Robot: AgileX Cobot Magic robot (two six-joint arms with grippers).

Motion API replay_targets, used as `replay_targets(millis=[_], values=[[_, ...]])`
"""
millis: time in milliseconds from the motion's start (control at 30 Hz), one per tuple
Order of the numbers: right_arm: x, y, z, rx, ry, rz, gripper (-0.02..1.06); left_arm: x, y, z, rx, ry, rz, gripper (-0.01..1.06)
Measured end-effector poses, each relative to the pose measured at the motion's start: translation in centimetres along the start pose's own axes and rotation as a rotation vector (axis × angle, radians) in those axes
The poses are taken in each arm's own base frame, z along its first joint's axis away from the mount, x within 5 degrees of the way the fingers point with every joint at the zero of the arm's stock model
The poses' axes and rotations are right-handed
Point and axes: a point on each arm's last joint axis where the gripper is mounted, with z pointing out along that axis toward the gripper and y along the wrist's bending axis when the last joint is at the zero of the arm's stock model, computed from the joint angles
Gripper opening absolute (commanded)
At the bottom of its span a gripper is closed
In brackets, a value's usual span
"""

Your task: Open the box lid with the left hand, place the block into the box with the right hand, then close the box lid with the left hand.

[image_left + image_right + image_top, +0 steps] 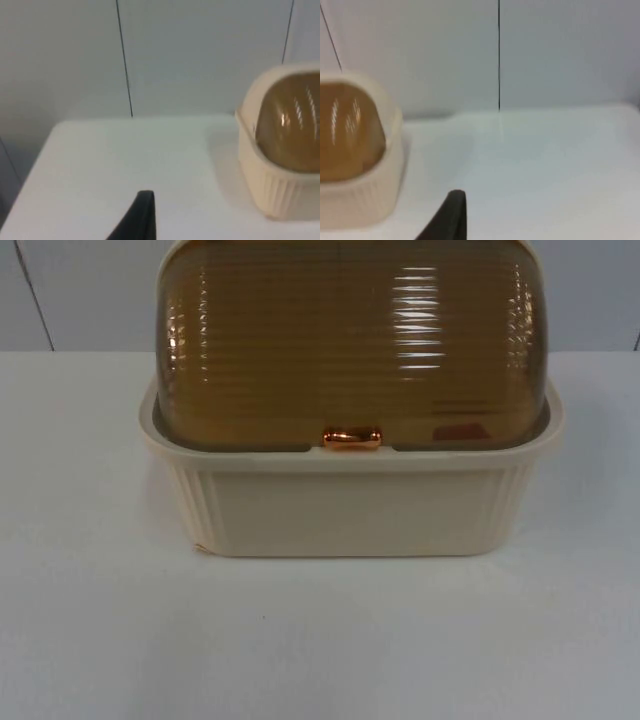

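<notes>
A cream ribbed box [350,510] stands in the middle of the white table. Its brown see-through domed lid [350,340] is down, and a small copper handle [351,438] sits at the lid's front edge. A dim reddish shape [460,430] shows through the lid on the box's right side; it may be the block. My left gripper [142,220] hangs over bare table to the left of the box [280,165], well apart from it. My right gripper [451,217] hangs over bare table to the right of the box [355,190], also apart from it.
The grey partition wall [80,290] rises behind the table, with dark vertical seams. White table top [320,640] stretches in front of the box and on both sides. The table's left edge [30,175] lies near the left gripper.
</notes>
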Motion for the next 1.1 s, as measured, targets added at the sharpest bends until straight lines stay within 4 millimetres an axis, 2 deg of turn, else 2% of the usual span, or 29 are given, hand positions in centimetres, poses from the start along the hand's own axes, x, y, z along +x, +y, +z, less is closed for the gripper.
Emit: replay_targets(millis=[133,300,367,567,1100], values=[[2.0,0.1,1.8,0.006,0.124,-0.009,1.05,2.3,0.0,2.1,0.001,0.122,0.014,1.05],[3.3,0.2,3.1,0.010,0.191,-0.017,1.05,4.4,-0.1,3.5,0.019,0.237,0.051,1.05],[4.0,0.2,3.7,0.012,0.227,-0.018,1.05,4.6,-0.4,3.6,0.068,0.245,0.095,1.05],[4.3,0.3,4.1,0.011,0.228,-0.019,1.05,4.6,-0.8,3.6,0.151,0.239,0.132,1.05],[4.4,0.3,4.2,0.011,0.228,-0.016,1.05,4.6,-0.8,3.6,0.143,0.242,0.098,1.05]])
